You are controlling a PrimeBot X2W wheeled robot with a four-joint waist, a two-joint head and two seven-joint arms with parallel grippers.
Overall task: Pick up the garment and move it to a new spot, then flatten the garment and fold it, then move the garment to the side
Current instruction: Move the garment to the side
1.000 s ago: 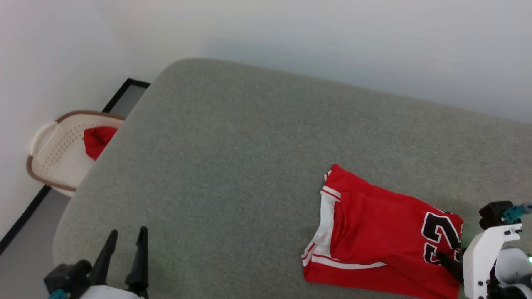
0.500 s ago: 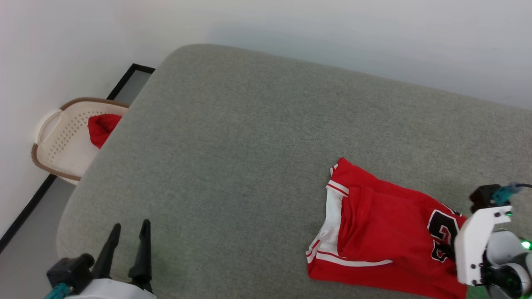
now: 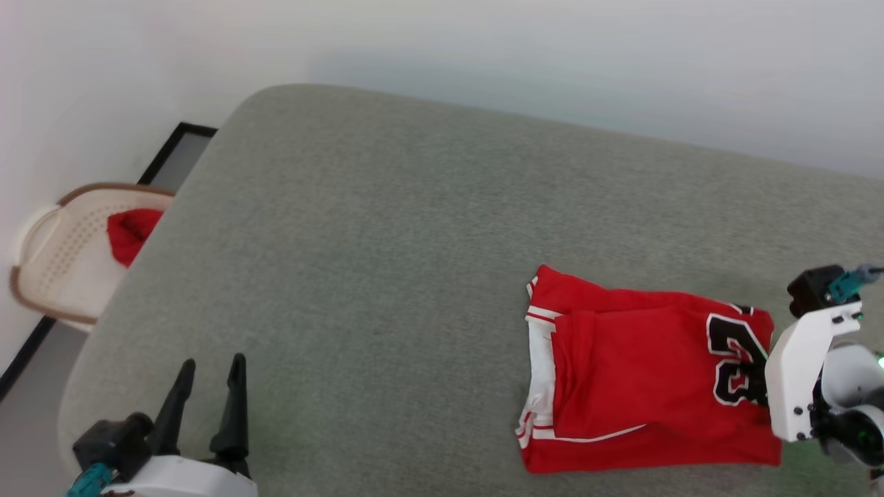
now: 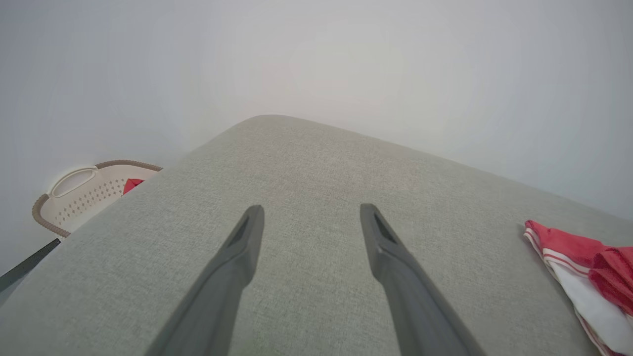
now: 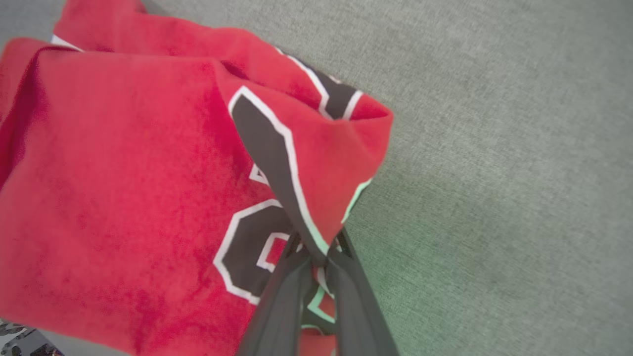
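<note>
The folded garment (image 3: pixel 635 386) lies at the right of the grey bench (image 3: pixel 387 241), its numbered edge pinched by the right hand (image 5: pixel 316 249); the left hand (image 3: pixel 213 364) hovers spread, well apart.

Head looks down, wrists low, sharing garment (image 3: pixel 642 386).

You have a broad grey fabric-covered surface (image 3: pixel 387 262) with a rounded corner, running up to a plain white wall (image 3: pixel 483 55). Off its left edge, on the grey floor (image 3: pixel 27 414), you'll see a cream perforated basket (image 3: pixel 62 262) with a brown rim. A small red cloth lump (image 3: pixel 128 235) lies inside it. A black strip (image 3: pixel 162 155) lines the wall's foot.
</note>
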